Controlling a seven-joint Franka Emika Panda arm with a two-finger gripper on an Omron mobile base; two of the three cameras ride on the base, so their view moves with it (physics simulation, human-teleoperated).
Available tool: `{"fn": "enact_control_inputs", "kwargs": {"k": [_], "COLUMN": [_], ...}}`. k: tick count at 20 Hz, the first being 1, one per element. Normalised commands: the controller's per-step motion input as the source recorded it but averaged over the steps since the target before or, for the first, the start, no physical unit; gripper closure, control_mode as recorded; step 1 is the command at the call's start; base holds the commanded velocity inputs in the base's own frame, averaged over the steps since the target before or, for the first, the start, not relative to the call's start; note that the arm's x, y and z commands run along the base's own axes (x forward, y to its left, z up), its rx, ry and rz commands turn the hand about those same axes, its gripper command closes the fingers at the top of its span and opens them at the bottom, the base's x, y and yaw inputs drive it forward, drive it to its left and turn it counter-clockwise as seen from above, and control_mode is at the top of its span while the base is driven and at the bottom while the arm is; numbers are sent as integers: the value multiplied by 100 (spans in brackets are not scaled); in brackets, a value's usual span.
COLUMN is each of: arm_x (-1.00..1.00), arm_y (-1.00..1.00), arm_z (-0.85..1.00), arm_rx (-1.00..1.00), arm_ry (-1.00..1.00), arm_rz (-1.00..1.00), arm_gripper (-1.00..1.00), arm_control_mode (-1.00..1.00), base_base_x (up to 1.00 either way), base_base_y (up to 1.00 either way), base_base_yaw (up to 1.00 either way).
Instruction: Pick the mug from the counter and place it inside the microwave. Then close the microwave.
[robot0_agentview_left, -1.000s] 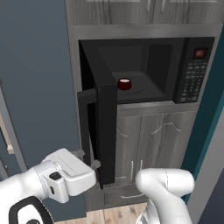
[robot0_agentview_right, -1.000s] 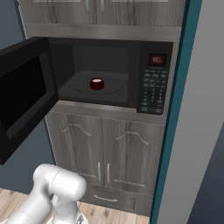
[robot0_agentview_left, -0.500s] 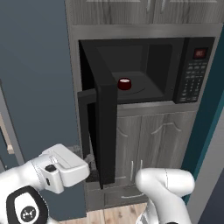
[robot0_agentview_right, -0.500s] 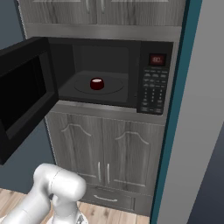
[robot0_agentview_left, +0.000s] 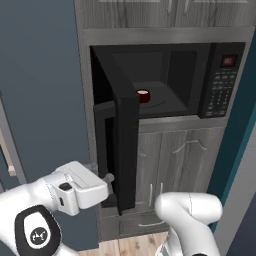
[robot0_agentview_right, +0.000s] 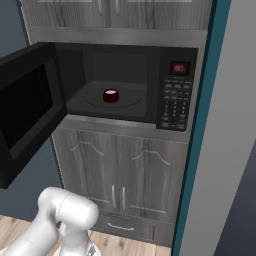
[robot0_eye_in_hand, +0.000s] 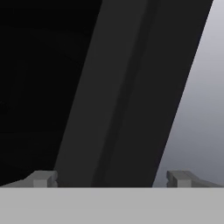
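Gripper at the open microwave door, mug already inside.
Nearest in the hand view, the two-finger gripper (robot0_eye_in_hand: 109, 179) holds its dark fingertips (robot0_eye_in_hand: 41, 178) wide apart, clamped on nothing, with the black microwave door's edge (robot0_eye_in_hand: 118, 96) right ahead. In the left base view the white arm's hand (robot0_agentview_left: 80, 187) sits at 7 o'clock beside that swung-open black glass door (robot0_agentview_left: 122, 150). Farther back, the small maroon mug (robot0_agentview_right: 110, 95) rests on the turntable inside the large black built-in microwave (robot0_agentview_right: 172, 90), keypad at 3 o'clock.
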Motion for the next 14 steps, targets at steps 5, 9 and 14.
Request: {"fn": "enact_control_inputs", "kwargs": {"k": [5,9,14], "arm_x": [0,0,5], "arm_y": [-36,-35,-43], "arm_z": [0,9,16], "arm_rx": [0,0,0], "arm_ry": [1,6,7], "arm_rz": [0,0,1], "arm_gripper": [-100,-100,-100], "arm_control_mode": [-100,-100,-100], "base_base_x": [0,0,0], "base_base_y": [0,0,0], "base_base_yaw": [0,0,0]}}
